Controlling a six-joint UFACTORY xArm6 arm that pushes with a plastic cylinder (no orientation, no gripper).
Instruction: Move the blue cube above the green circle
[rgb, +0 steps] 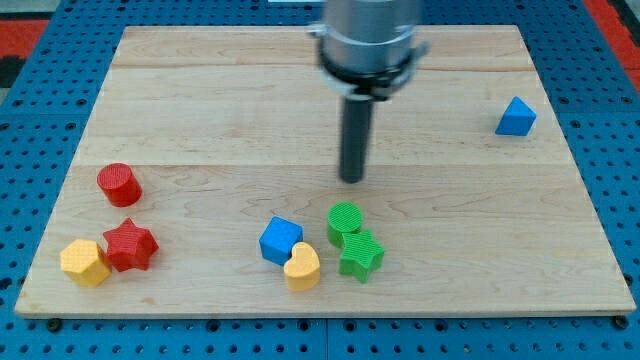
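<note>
my tip (352, 179) rests on the bare wooden board (200, 100), touching no block; it is a plain dark rod with nothing to open or close, and it holds nothing. the green circle (344, 219), a short round cylinder, sits just below my tip toward the view's bottom, near but apart from it. the blue cube (280, 240) lies below my tip and to the view's left, beside the green circle on its left and slightly lower than it. a yellow heart (302, 267) touches the blue cube's lower right corner. a green star (360, 254) sits directly under the green circle, touching it, a little to the right of my tip. well away to the view's left of my tip are a red cylinder (119, 184), a red star (130, 246) below that, and a yellow hexagon-like block (84, 262) touching the red star's left side. far to the view's upper right of my tip sits a blue triangular block (516, 117), alone.
</note>
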